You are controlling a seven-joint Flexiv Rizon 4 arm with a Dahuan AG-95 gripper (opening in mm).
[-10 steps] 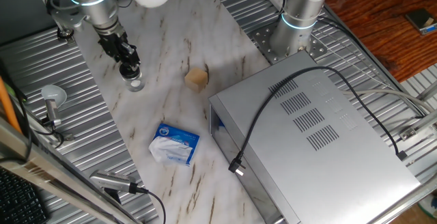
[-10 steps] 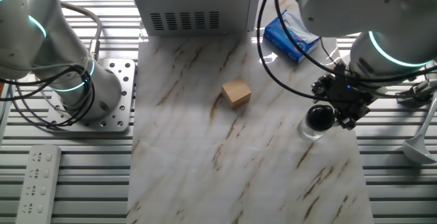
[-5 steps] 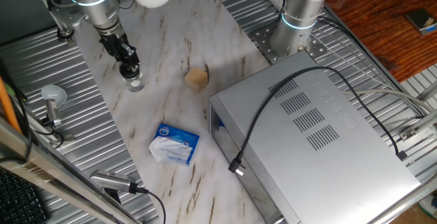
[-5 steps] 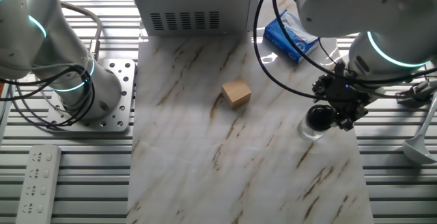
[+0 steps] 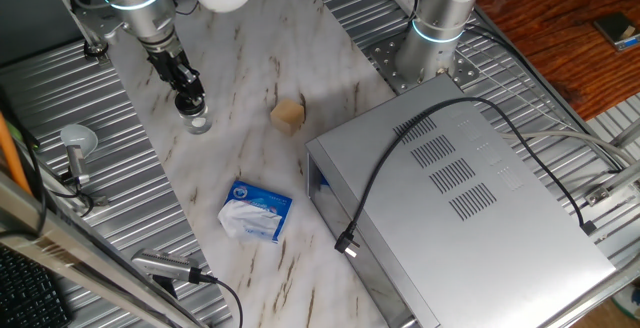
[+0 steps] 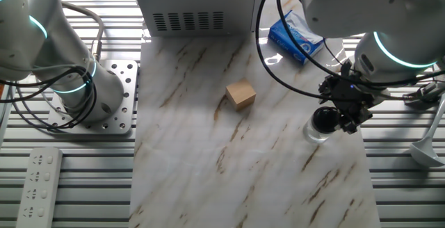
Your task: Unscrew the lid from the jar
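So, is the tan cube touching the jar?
No, the tan cube sits alone mid-table, with bare marble between it and the jar under the tool.

Pretty clearly a robotics lab bench, not anyone's home. The marble-look tabletop [image 5: 250, 88] sits between ribbed aluminium extrusion rails [image 5: 130, 218], and a robot arm base [image 6: 83, 96] is bolted onto a drilled metal plate [image 6: 122, 75]. There's a big grey vented microwave oven [image 5: 460, 208] with a black cable [image 5: 400, 168] draped over it, plus a white power strip [image 6: 38, 183] lying on the rails.
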